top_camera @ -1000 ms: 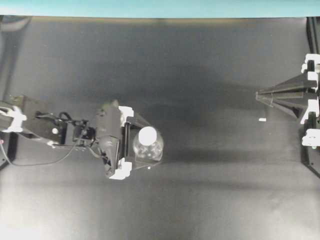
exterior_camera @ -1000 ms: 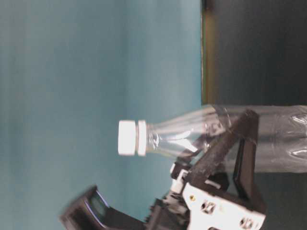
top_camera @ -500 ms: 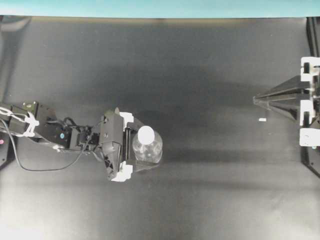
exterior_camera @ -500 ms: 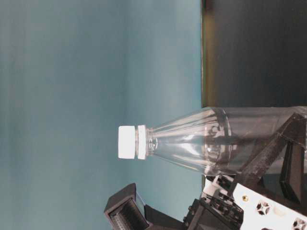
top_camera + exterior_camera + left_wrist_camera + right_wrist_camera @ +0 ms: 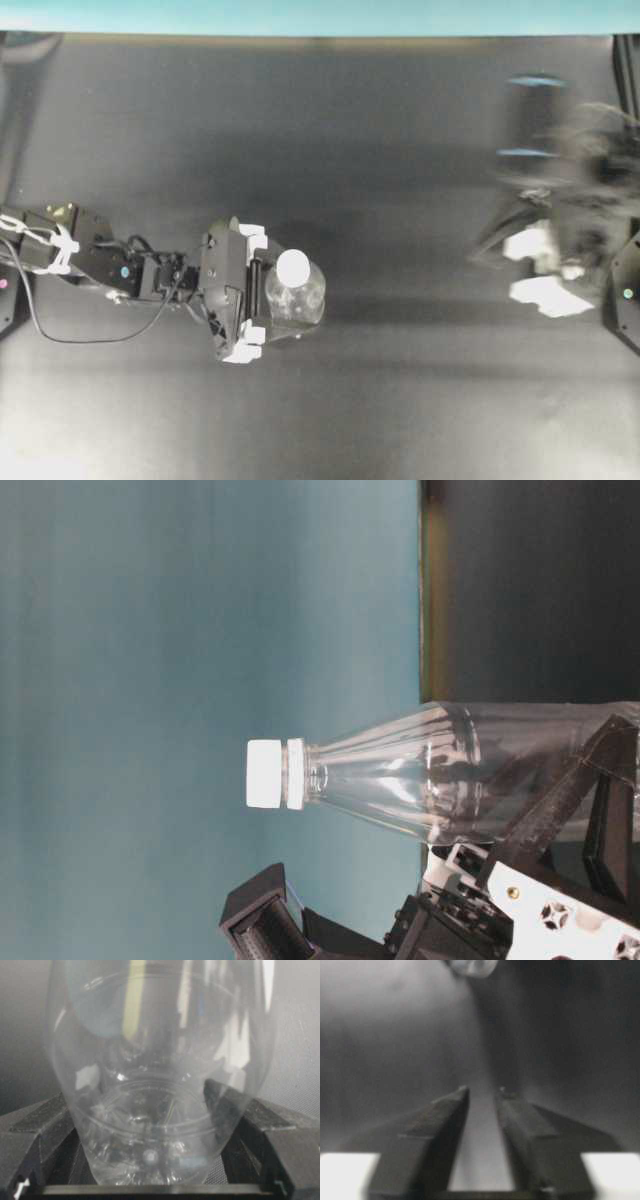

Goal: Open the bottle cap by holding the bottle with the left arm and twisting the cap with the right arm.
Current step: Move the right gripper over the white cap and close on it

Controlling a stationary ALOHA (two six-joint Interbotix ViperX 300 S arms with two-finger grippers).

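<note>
The clear bottle [image 5: 300, 300] stands upright left of centre with its white cap [image 5: 293, 267] on. My left gripper [image 5: 290, 297] is shut on the bottle's lower body from the left. In the left wrist view the bottle [image 5: 160, 1060] fills the space between both fingers [image 5: 45, 1120]. The table-level view shows the bottle [image 5: 420, 770], its cap [image 5: 264, 772] and the gripper [image 5: 600, 810] low on the body. My right gripper [image 5: 500, 240] is a motion blur far to the right, well apart from the bottle. In its wrist view the right gripper [image 5: 482, 1091] is empty, jaws slightly parted.
The black tabletop [image 5: 400, 150] runs to a teal wall [image 5: 320, 15] at the back. A black arm base [image 5: 628, 300] stands at the right edge. A pale blur [image 5: 472, 966] sits at the top of the right wrist view.
The right arm has left its rest at the right edge and swings leftward, now blurred. The left gripper has lowered and keeps its hold on the bottle.
</note>
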